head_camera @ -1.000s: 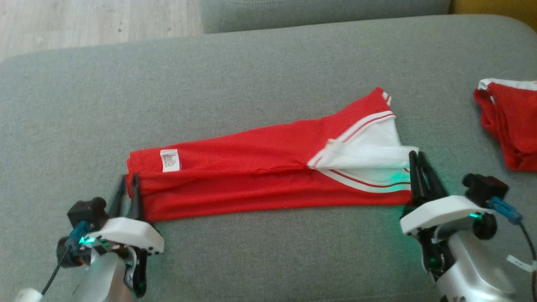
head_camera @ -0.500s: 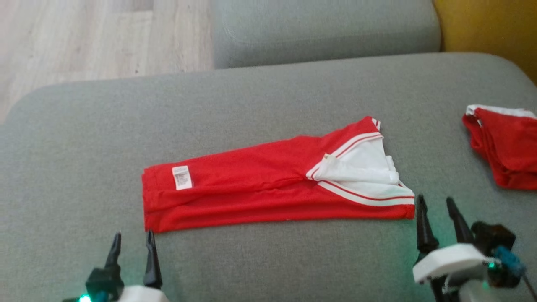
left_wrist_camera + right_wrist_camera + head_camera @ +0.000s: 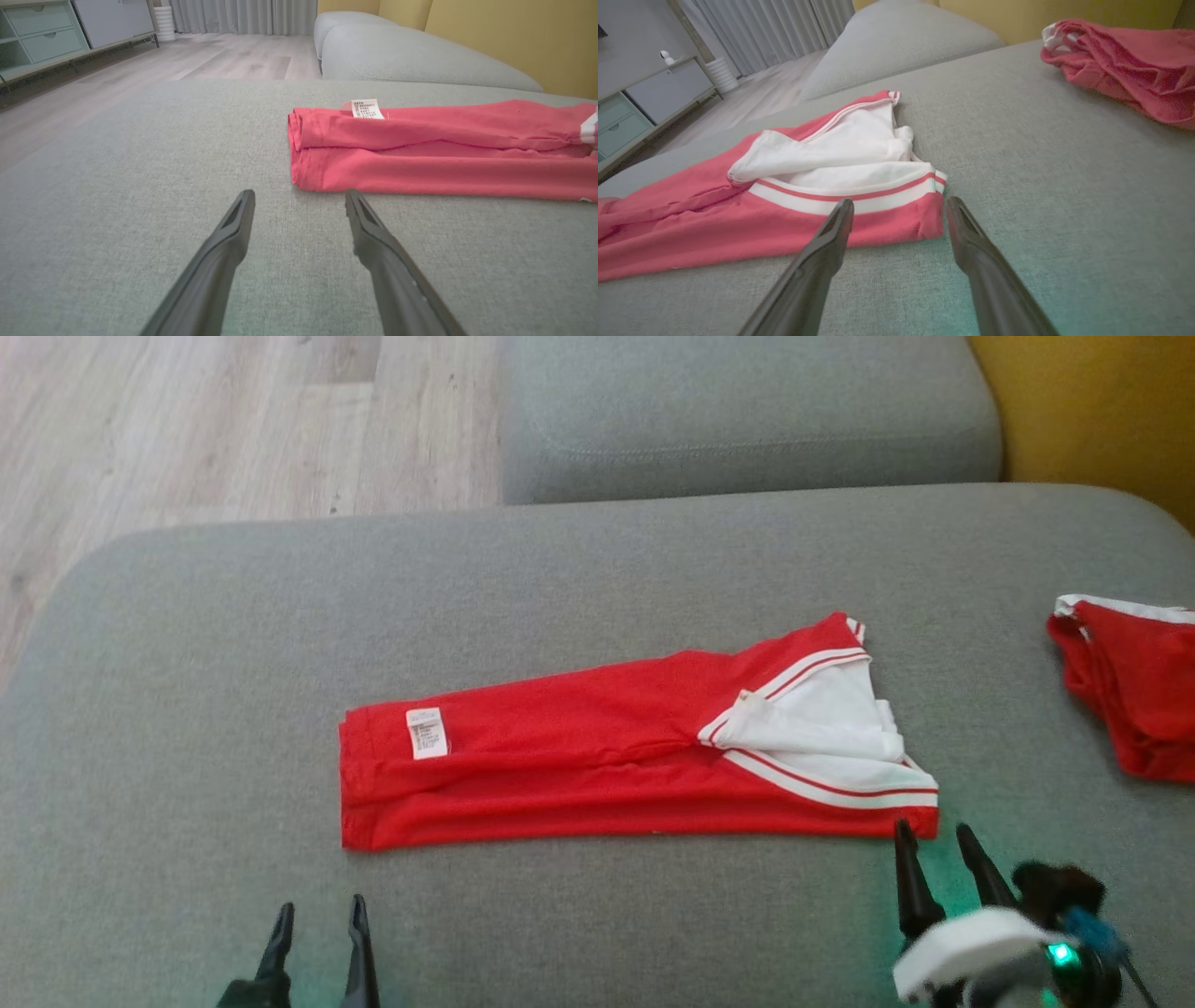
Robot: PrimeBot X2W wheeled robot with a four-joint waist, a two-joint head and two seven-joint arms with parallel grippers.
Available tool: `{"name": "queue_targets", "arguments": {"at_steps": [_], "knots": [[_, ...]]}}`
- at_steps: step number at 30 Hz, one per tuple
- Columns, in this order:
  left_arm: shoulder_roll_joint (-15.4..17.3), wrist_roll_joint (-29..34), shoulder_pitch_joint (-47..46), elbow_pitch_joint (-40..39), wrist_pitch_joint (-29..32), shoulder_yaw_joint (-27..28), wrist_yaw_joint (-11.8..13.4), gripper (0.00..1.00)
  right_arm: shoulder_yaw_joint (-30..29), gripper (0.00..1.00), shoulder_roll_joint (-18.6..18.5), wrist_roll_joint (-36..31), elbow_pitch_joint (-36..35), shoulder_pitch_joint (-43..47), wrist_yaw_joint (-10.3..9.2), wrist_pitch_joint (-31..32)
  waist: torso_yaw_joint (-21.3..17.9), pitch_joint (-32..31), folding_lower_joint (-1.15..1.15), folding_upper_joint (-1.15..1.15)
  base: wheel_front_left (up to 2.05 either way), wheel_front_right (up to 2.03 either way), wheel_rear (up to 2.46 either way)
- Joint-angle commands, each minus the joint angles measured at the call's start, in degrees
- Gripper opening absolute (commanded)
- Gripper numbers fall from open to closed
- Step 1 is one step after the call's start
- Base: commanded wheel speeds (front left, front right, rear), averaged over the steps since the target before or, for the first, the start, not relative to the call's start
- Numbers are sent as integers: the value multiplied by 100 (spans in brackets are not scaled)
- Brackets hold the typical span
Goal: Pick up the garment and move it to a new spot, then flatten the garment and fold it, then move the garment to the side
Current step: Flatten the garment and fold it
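Red garment lying folded in a long strip mid sofa cushion, your left pincer hovering spread apart near its labelled end, your right pincer spread apart beside its white-striped corner, both empty, red bundle sitting at the right edge.

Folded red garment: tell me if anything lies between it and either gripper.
Nothing visible does. Only bare grey cushion separates the garment from the left gripper and the right gripper, both open near its front edge.
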Motion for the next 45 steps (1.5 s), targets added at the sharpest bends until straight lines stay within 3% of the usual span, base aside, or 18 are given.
{"name": "queue_targets", "arguments": {"at_steps": [1, 10, 20, 24, 29, 30, 31, 38, 42, 45], "knots": [[-8, -29, -229, -127, -54, 131, -14, 100, 165, 100, -29, -52, -135, -437, 18, -62, 24, 40, -1, -1, 0, 0, 0], [-10, -227, -499, 115, -54, -258, -60, 100, -244, 100, -38, -502, 1332, -2057, 18, 148, 365, 420, -1, -1, 0, 0, 0], [-11, -94, -791, 260, -55, -451, -110, 100, -1021, 100, -330, -808, 2769, -2715, 18, 150, 834, 985, -1, -1, 0, 0, 0], [-11, -108, -817, 261, -55, -446, -84, 100, -985, 100, -244, -841, 3036, -2778, 18, 87, 836, 1041, -1, -1, 0, 0, 0], [-11, -129, -803, 272, -55, -463, -80, 100, -421, 100, -67, -470, 3240, -2714, 18, 115, 760, 935, -1, -1, 0, 0, 0], [-11, -136, -802, 266, -55, -474, -84, 100, -337, 26, -56, -372, 3247, -2686, 18, 112, 737, 910, -1, -1, 0, 0, 0], [-11, -137, -800, 256, -55, -483, -91, 100, -279, 0, -50, -271, 3253, -2650, 18, 101, 707, 872, -1, -1, 0, 0, 0], [-11, -182, -735, 220, -55, -501, -124, 100, -386, 0, -282, 110, 2999, -2450, 18, -47, 432, 599, -1, -1, 0, 0, 0], [-11, -224, -705, 184, -55, -579, -151, 100, -462, 0, -532, 140, 2344, -2317, 18, -59, 278, 490, -1, -1, 0, 0, 0], [-11, -188, -680, 183, -55, -640, -186, 100, -271, 0, -518, 41, 2013, -2306, 18, -60, 186, 453, -1, -1, 0, 0, 0]]}}
